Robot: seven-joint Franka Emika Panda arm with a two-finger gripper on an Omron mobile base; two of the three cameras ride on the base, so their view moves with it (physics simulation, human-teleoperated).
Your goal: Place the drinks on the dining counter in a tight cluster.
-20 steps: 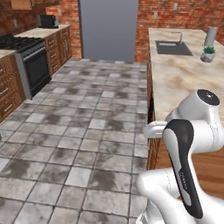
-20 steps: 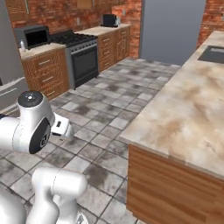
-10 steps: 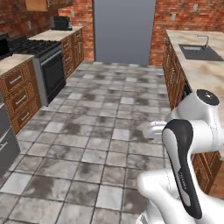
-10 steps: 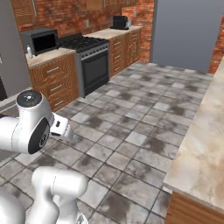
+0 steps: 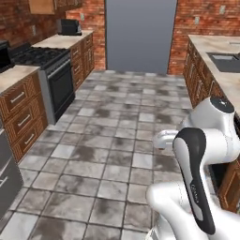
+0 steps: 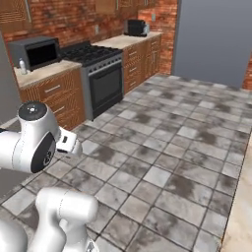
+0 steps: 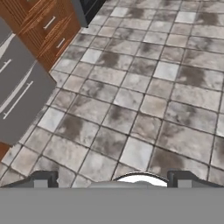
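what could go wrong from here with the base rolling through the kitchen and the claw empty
1. The claw is open and holds nothing, aimed at bare floor tiles, with no drink in sight; the search may drag on.
2. The stove and wooden drawers line one side, so the base could clip them while driving.

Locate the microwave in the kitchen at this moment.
In the right base view the microwave sits at the upper left, on the counter left of the black stove, with a small white bottle beside it.
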